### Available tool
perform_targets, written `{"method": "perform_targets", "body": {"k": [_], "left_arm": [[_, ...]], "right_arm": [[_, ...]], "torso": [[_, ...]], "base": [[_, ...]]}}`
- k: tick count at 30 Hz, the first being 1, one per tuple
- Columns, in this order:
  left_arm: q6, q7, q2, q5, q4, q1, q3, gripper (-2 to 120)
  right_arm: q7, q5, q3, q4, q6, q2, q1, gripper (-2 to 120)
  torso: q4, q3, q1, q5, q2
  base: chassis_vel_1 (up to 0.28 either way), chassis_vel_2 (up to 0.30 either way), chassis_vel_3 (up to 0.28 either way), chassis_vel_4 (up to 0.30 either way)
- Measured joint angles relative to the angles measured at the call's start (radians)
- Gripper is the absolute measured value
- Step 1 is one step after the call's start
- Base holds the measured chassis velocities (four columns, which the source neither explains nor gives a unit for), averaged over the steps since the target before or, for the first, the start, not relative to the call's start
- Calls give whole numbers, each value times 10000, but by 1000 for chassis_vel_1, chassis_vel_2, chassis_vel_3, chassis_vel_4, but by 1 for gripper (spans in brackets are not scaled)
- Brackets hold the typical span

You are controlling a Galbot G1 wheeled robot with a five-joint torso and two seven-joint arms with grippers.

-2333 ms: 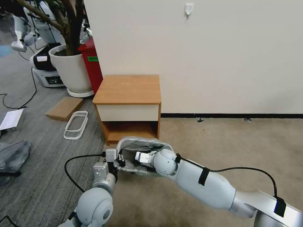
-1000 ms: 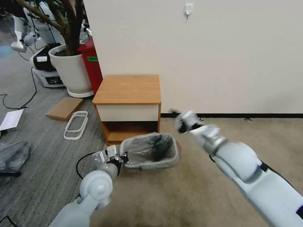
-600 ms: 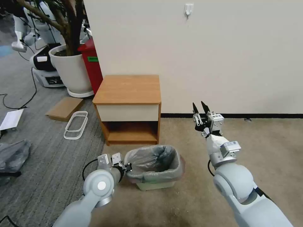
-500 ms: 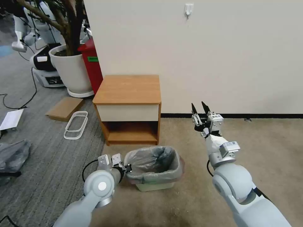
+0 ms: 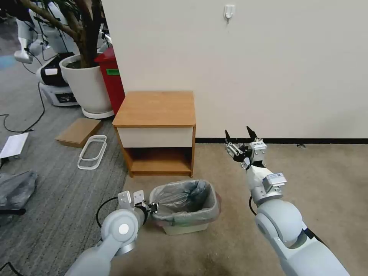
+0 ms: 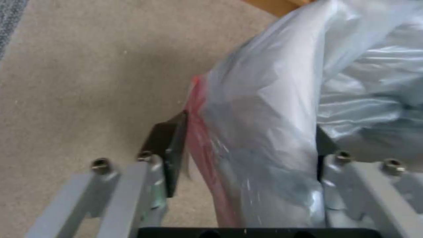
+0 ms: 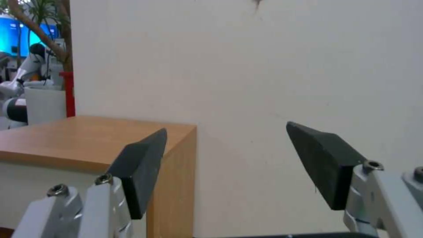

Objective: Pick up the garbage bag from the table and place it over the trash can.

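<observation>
Head view: garbage bag (image 5: 184, 199) was draped over trash can (image 5: 186, 227) on the floor, at 6 o'clock from table (image 5: 155, 109). Left gripper (image 5: 153, 208), nearer arm, sat at bag's 9 o'clock rim w/ film between its jaws, grip uncertain. Right gripper (image 5: 241, 140) was raised at 2 o'clock, jaws spread, empty.

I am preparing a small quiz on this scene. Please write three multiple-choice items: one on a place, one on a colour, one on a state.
1. Where does the small cream-beige plastic trash can stand?
A. on the cabinet
B. on the floor before the light-brown wooden table
C. beside the plant pot

2. What colour is the table's drawer front?
A. white
B. red
C. black

3. How is the right gripper?
A. shut on the bag
B. open, raised, empty
C. inside the can

Answers: 1 B, carpet lies under it; 2 A, pale panel; 3 B, fingers spread; the thin translucent grey garbage bag lines the can, left gripper at its rim.
</observation>
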Motion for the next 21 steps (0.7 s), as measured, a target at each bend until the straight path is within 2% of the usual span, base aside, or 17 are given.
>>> {"method": "perform_targets", "body": {"k": [3, 4, 6, 8, 9, 11, 12, 14, 15, 16, 19, 20, 21], "left_arm": [[7, 290, 62, -116, -316, 174, -325, 69], [7, 290, 62, -116, -316, 174, -325, 69], [10, 567, 117, -127, -523, 319, -558, 79], [8, 928, 205, -18, -806, 541, -860, 87], [8, 928, 205, -18, -806, 541, -860, 87], [-321, 2032, 450, 1184, -1283, 1026, -1370, 97], [-321, 2032, 450, 1184, -1283, 1026, -1370, 97], [-1235, 3523, 689, 3451, -1702, 1789, -1837, 99], [-1975, 4264, 739, 4921, -1815, 2251, -2125, 100], [-1975, 4264, 739, 4921, -1815, 2251, -2125, 100], [-4355, 5624, 410, 7930, -1861, 3330, -2992, 100], [-4972, 5887, 205, 8530, -1861, 3601, -3254, 100], [-4972, 5887, 205, 8530, -1861, 3601, -3254, 100]], "right_arm": [[0, -11, 2, 0, 0, 28, 0, 73], [0, -11, 2, 0, 0, 28, 0, 73], [19, 8, 19, -1, 2, 31, 5, 73], [-18, 200, 133, 50, 21, 20, -68, 82], [-18, 200, 133, 50, 21, 20, -68, 82], [-240, 394, 523, 215, 172, 10, -302, 92], [-240, 394, 523, 215, 172, 10, -302, 92], [-443, 283, 892, 308, 558, 32, -649, 99], [-487, -33, 1158, 387, 730, 86, -943, 100], [-487, -33, 1158, 387, 730, 86, -943, 100], [-448, -635, 1743, 643, 1027, 353, -1757, 100], [-436, -733, 1919, 740, 1056, 459, -2002, 100], [-436, -733, 1919, 740, 1056, 459, -2002, 100]], "torso": [[0, 0, 0, 1, 0], [0, 0, 0, 1, 0], [0, 0, 0, 1, 0], [1, 1, 0, 0, -1], [1, 1, 0, 0, -1], [-1, 0, 0, -1, 0], [-1, 0, 0, -1, 0], [0, 0, 0, 2, 0], [0, 0, 0, 1, 0], [0, 0, 0, 1, 0], [1, 0, 0, 1, 1], [0, -1, 0, 1, 0], [0, -1, 0, 1, 0]], "base": [[0, 0, 0, 0], [0, 0, 0, 0], [0, 0, 0, 0], [0, 0, 0, 0], [0, 0, 0, 0], [0, 0, 0, 0], [0, 0, 0, 0], [0, 0, 0, 0], [0, 0, 0, 0], [0, 0, 0, 0], [0, 0, 0, 0], [0, 0, 0, 0], [0, 0, 0, 0]]}}
